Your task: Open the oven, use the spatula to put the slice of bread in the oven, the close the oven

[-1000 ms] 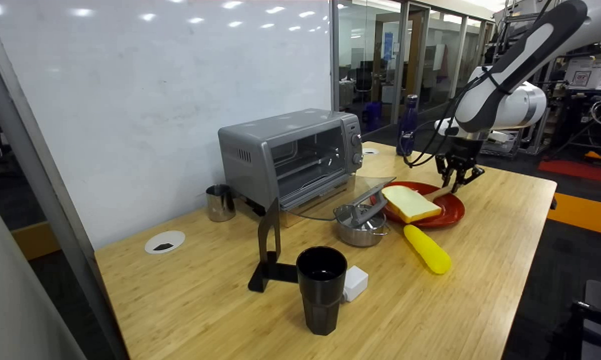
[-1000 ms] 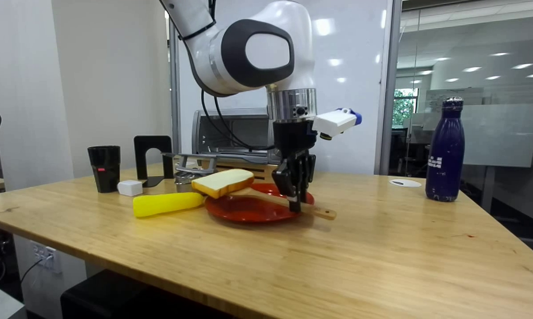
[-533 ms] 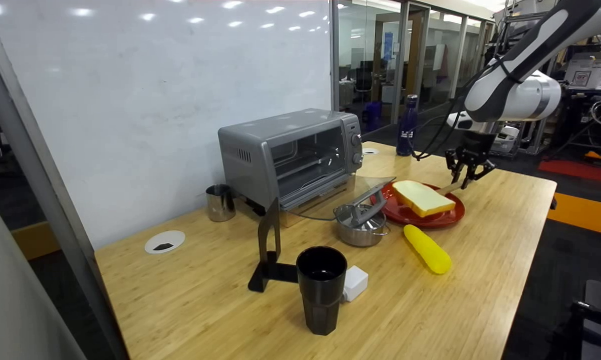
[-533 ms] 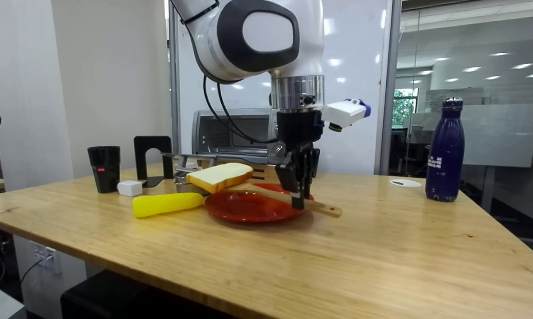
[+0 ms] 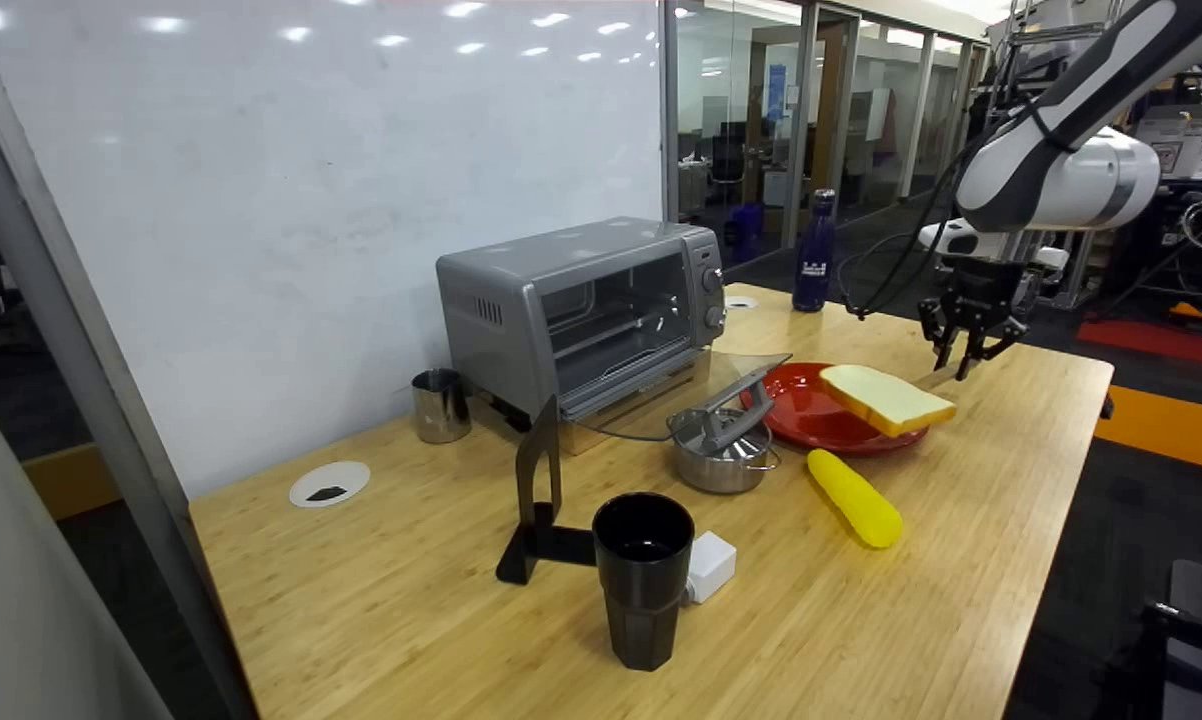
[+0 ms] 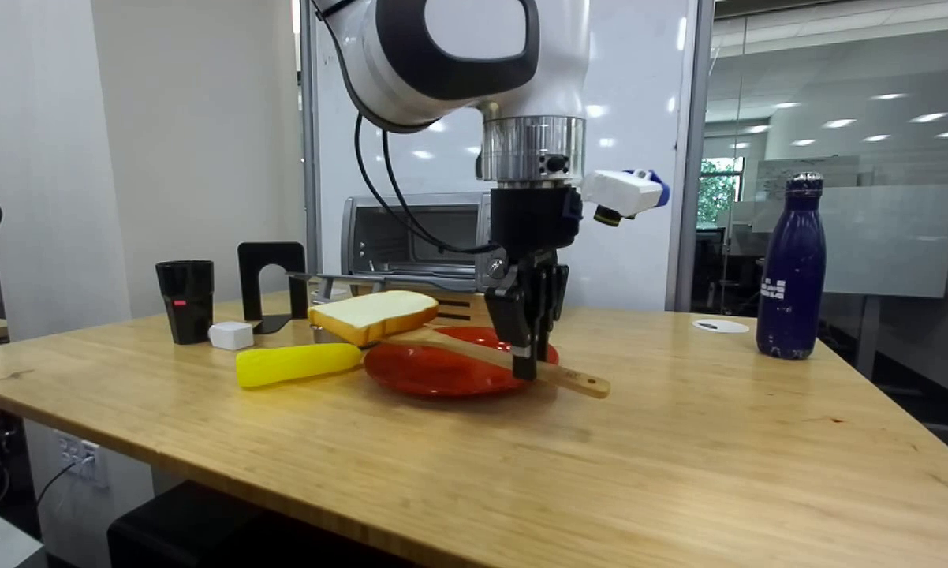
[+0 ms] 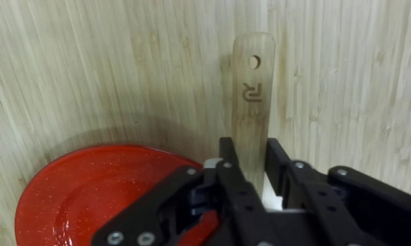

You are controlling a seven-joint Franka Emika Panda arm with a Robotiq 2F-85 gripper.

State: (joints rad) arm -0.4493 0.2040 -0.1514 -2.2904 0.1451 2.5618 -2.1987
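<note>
One slice of bread [image 6: 374,312] rests on the blade end of the spatula [image 7: 251,114], nr. the red plate [image 6: 442,372], in an ext. view. Gripper [image 7: 248,145] clamped on spatula hdl., one finger per side (wrist view). Oven [image 5: 581,255] open by whiteboard [image 5: 311,250], glass dr. [image 5: 726,374] down w/ steel pot [image 5: 721,473] beneath.

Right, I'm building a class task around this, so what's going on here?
A robot arm has its claw shut on a wooden spatula, and a slice of bread rests on the spatula's far end, near a red plate. The toaster oven stands with its glass door down. The bread isn't in the oven yet; carrying it over there is probably the next step, judging by the lowered door.
</note>
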